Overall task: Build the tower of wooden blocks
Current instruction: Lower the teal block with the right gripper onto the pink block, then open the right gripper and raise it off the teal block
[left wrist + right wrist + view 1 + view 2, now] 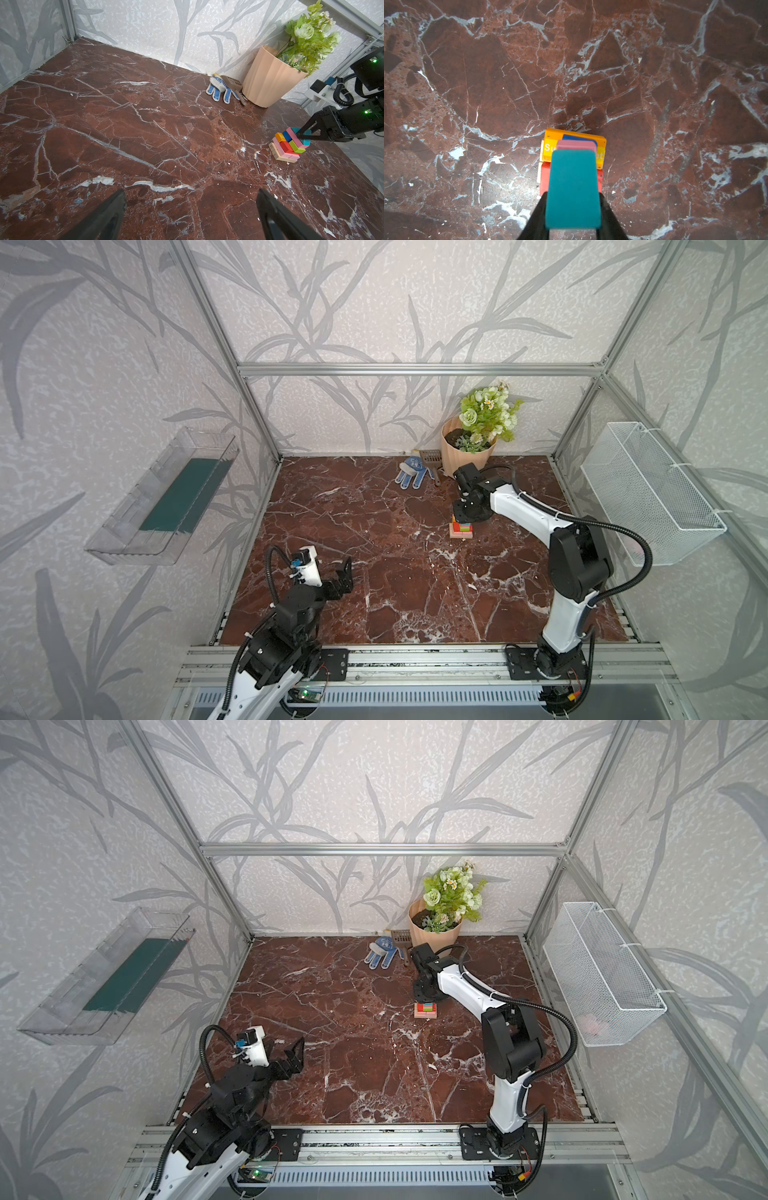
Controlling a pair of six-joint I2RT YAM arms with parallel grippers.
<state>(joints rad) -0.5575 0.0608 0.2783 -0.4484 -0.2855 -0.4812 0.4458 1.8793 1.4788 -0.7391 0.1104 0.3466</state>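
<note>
The right arm [523, 506] reaches far over the table [365, 580] and bends down at the tower [460, 529], near the peach flowerpot [465, 456]. The right fingers [538, 218] pinch the teal block [573, 187] at the tower's top. The left arm [291, 610] is folded at the front, its left fingers [112, 216] spread wide, holding nothing. The right wrist view shows white letters "Su" and "et" on an orange block [554, 134]; the middle is hidden. Only the left wrist view shows small numbers on the bottom tan block [274, 151], one a 6.
</note>
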